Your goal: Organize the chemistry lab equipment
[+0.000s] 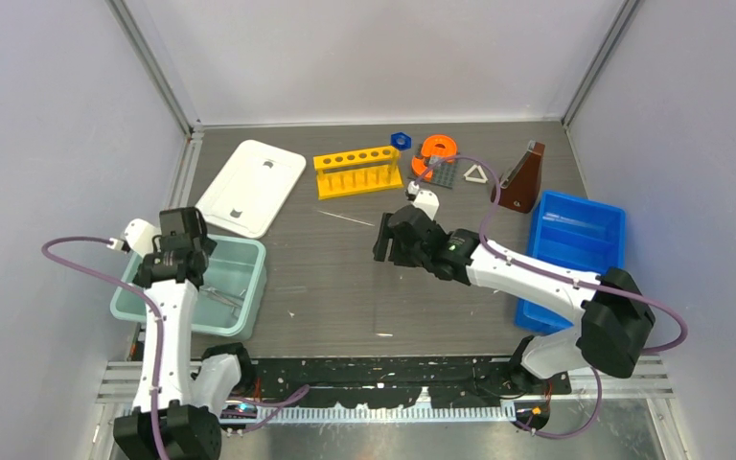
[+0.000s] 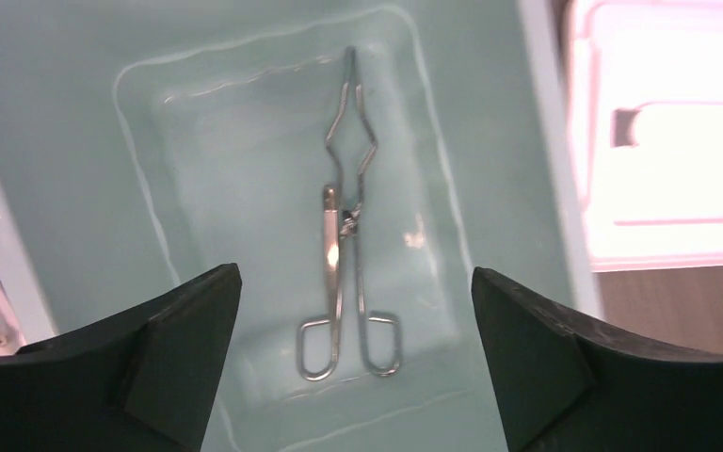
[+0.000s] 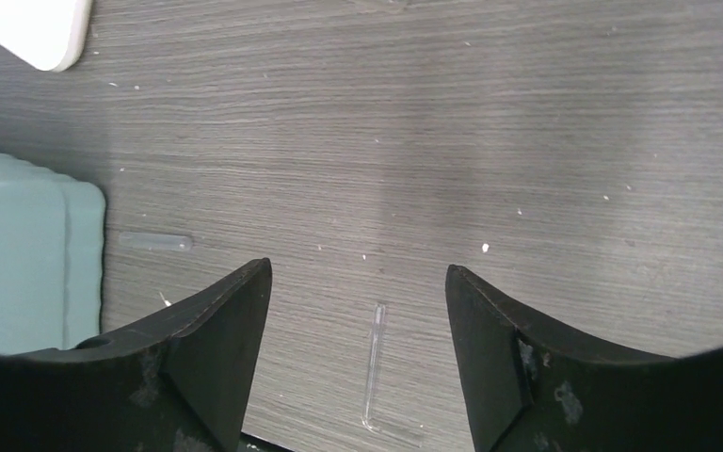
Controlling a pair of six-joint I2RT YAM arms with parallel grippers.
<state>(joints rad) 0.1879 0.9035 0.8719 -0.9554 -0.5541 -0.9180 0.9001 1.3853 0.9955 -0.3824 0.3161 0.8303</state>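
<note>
My left gripper (image 2: pixel 356 282) hangs wide and empty over the teal bin (image 2: pixel 56 141). The wire metal tongs (image 2: pixel 348 217) lie flat mid-floor, stowed, I judge. My right gripper (image 3: pixel 358 273), fingers apart, hovers well above the thin clear rod (image 3: pixel 374 363) mid-worktop (image 3: pixel 527 141), not yet around it.

Seen from above, the wire metal tongs (image 1: pixel 222 297) are only a thin glint inside the teal bin (image 1: pixel 238 261), partly covered by the left arm (image 1: pixel 172 307). In the right wrist view, picture edges crop the bin and white lid (image 3: pixel 28 28). A faint clear piece (image 3: pixel 155 242) on the desk (image 3: pixel 527 141) is unidentifiable.
</note>
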